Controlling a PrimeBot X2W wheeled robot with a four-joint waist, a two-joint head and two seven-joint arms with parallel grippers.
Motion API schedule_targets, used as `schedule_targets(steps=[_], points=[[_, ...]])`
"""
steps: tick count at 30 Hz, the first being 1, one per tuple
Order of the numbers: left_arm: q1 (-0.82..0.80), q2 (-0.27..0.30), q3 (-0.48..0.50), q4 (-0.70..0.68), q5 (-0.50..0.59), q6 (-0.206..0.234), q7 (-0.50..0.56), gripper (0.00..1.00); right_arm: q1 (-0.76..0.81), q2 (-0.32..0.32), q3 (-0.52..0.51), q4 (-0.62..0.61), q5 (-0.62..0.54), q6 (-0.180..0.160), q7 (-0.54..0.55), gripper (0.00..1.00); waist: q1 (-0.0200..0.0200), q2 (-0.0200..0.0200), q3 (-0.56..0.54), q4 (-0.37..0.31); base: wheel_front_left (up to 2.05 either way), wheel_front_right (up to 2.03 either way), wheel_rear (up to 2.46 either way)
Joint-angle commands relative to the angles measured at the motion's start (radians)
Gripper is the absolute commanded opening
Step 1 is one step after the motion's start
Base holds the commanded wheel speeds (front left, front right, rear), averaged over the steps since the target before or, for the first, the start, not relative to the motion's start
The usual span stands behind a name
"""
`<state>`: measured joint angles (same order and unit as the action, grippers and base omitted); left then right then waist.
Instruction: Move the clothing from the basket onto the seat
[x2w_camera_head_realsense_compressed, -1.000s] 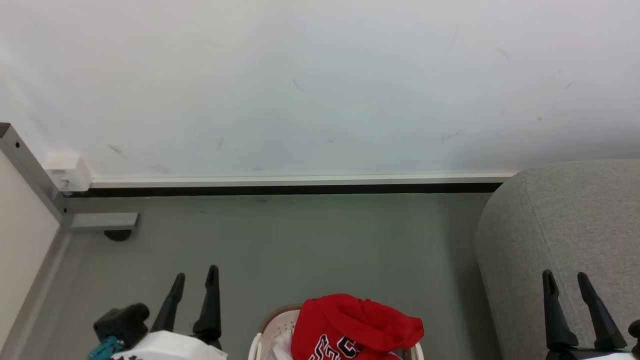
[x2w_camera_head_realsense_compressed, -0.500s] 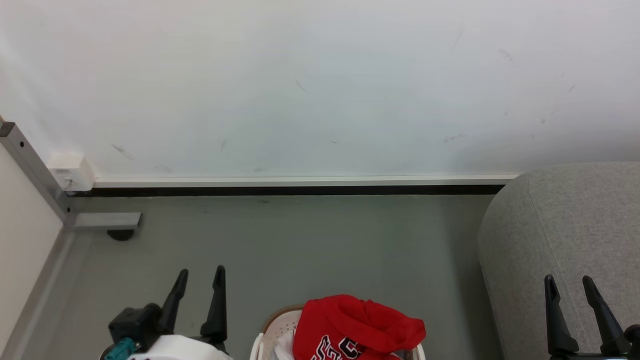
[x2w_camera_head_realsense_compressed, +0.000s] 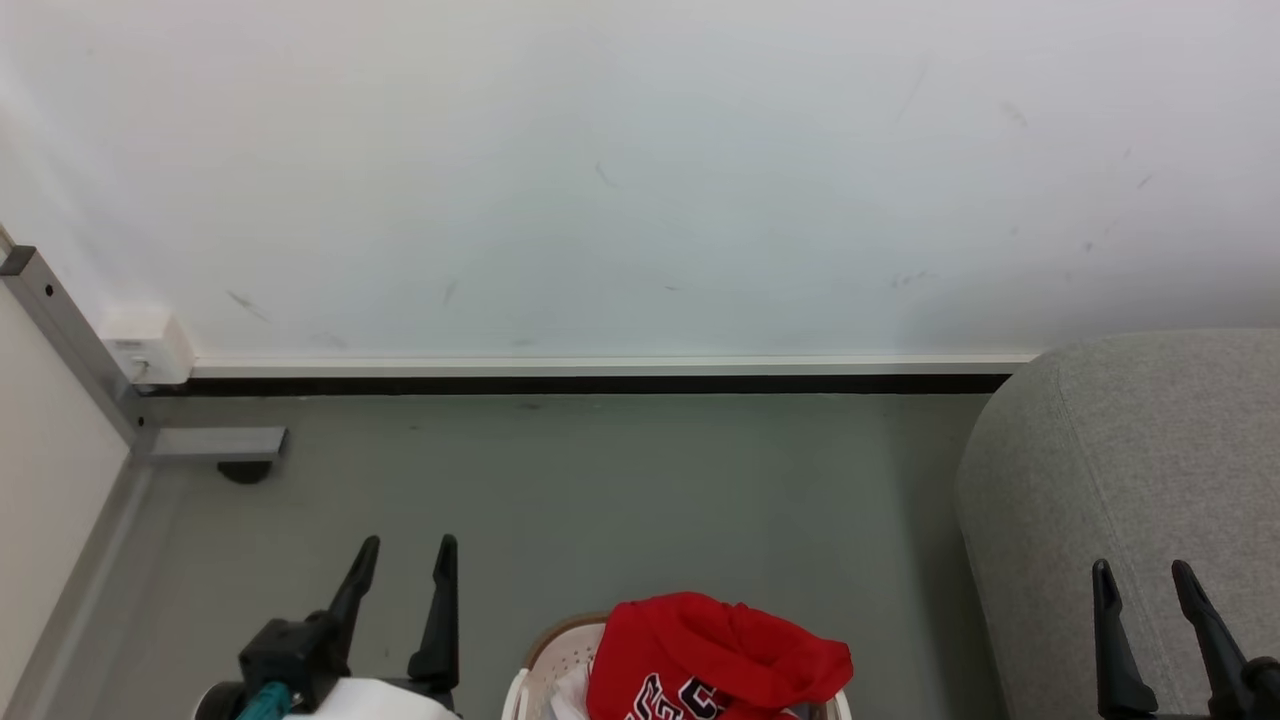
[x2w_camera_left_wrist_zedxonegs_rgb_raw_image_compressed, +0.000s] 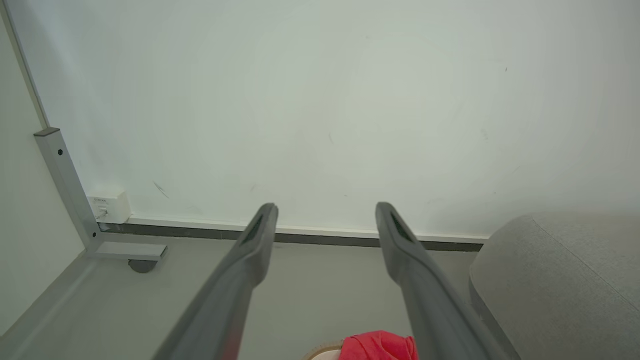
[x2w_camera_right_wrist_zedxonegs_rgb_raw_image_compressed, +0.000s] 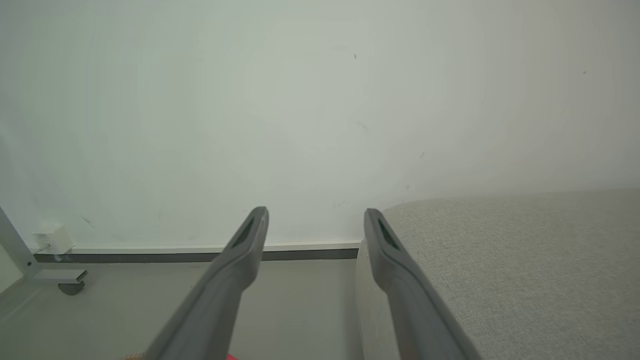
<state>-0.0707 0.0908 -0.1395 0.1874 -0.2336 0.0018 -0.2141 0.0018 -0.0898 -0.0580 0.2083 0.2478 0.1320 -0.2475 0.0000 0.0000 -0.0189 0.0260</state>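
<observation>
Left gripper (x2w_camera_head_realsense_compressed: 408, 552) and right gripper (x2w_camera_head_realsense_compressed: 1143, 576): fingers spread apart, empty, pointing forward at low height.

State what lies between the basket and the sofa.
Bare grey floor, as the head view shows, separates the basket from the sofa.

red jersey (x2w_camera_head_realsense_compressed: 720, 650) | white basket (x2w_camera_head_realsense_compressed: 545, 665) | grey sofa (x2w_camera_head_realsense_compressed: 1130, 450)

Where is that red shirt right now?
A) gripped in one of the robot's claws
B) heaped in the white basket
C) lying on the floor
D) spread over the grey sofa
B: the red jersey sits heaped in the white basket, with the open left gripper and right gripper both apart from it.
</observation>
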Motion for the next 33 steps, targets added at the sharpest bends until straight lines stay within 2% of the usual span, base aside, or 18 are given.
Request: schedule_targets(steps=[1,14,21,33], points=[[0.009,0.005,0.001,0.0,0.04,0.0,-0.013,1.0,0.008,0.005,-0.011,0.002,-0.027,-0.002,-0.006,1.0,0.0,0.0,-0.002,0.0,0.0,0.0,0.0],[0.016,0.002,0.003,0.007,0.148,-0.004,-0.037,1.0,0.012,0.026,-0.029,0.004,-0.131,-0.002,-0.012,1.0,0.0,0.0,-0.002,-0.013,0.0,0.0,0.0],[0.0,0.003,-0.006,0.016,0.2,-0.016,-0.049,1.0,-0.015,0.038,-0.026,-0.009,-0.174,-0.002,-0.017,1.0,0.0,0.0,0.036,-0.039,0.0,0.0,0.0],[-0.181,-0.001,-0.099,0.127,0.249,-0.079,-0.051,1.0,-0.178,0.041,-0.01,-0.068,-0.158,-0.002,-0.016,1.0,0.0,0.0,0.302,-0.099,0.0,0.0,0.0]])
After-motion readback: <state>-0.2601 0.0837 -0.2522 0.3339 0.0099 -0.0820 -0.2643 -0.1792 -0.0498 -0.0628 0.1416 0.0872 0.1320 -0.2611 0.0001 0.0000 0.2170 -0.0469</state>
